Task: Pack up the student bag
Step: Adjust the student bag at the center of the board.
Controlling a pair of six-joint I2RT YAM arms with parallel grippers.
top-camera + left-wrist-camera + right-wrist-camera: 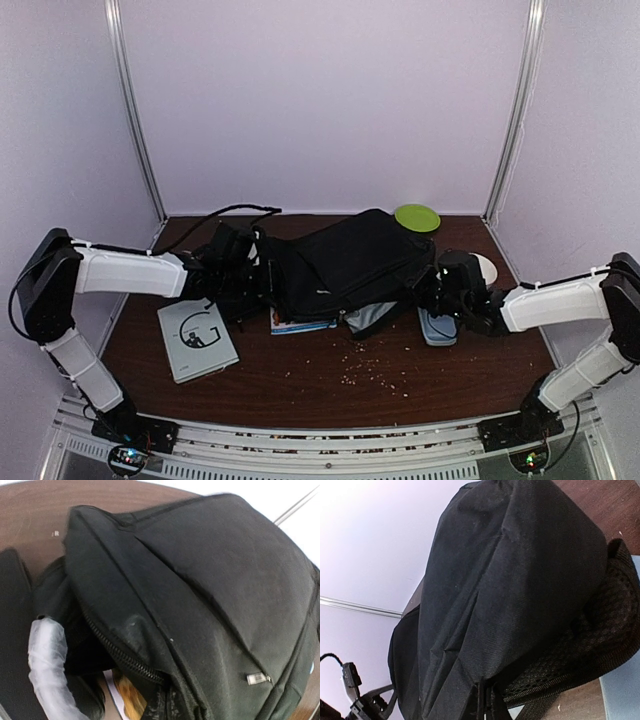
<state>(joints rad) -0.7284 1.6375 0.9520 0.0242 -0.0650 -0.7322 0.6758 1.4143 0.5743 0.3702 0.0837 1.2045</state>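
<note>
Left arm [125, 272], right arm [550, 305] flanking student bag [350, 255]

Blocking me: student bag [350, 262] mid-table, book [197, 340] near-left, blue case [437, 328] right. Open to me: near strip of table [280, 388].

The big black soft cloth backpack [350, 260] covers most of a flat colourful book [287, 325]; only its edge peeks out. Both wrist views cut the backpack off. From above, the left gripper [245, 272] and right gripper [440, 283] sit so close against it that their fingertips cannot be seen. The little pale bits [372, 372] on the brown table [300, 400] are too small to tell.
</note>
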